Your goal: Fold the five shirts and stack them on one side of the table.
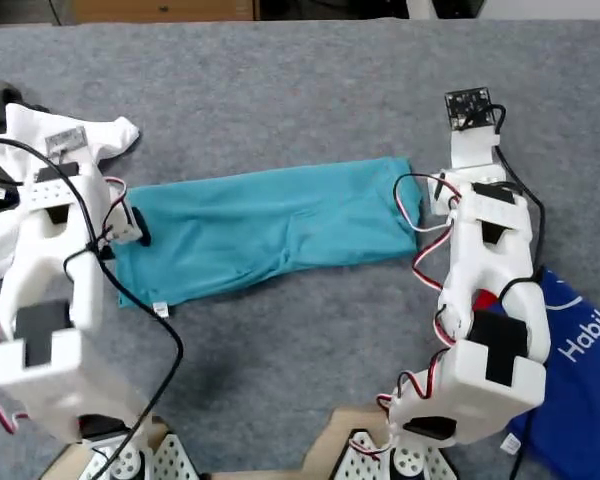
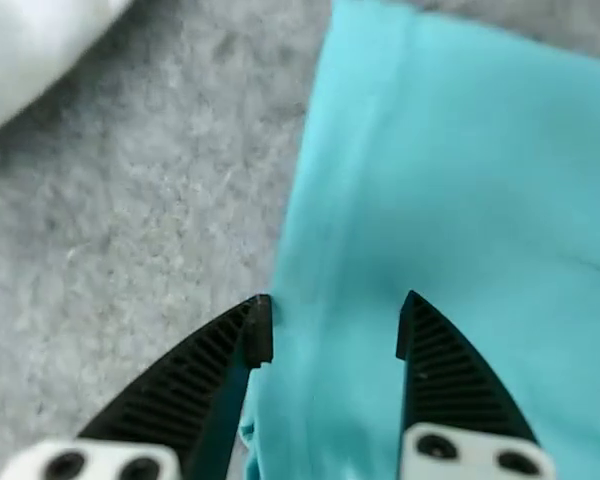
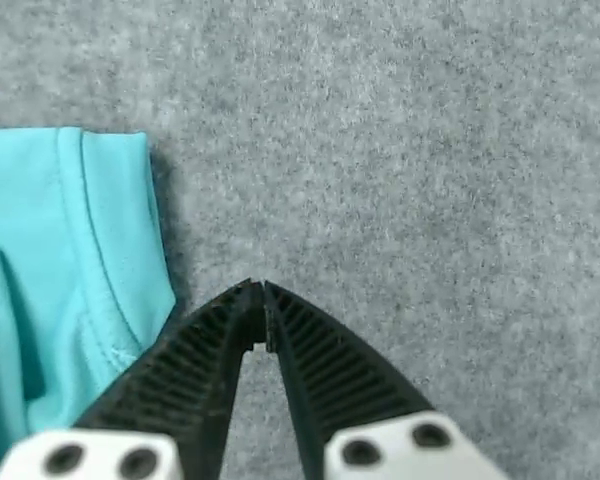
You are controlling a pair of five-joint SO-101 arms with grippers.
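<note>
So the teal shirt (image 1: 270, 225) is lying across the middle of the grey table (image 1: 280, 80) in the high view, folded into a long strip. The left end effector (image 2: 330, 325) is at the strip's left end, with its fingers partly open over the shirt's edge. The right end effector (image 3: 258, 300) is pressed together, over bare table just beside the shirt's right-hand corner. A white shirt (image 1: 20, 125) is bunched up at the upper left. A blue shirt (image 1: 580, 400) sits at the lower right edge, partly under the right arm.
</note>
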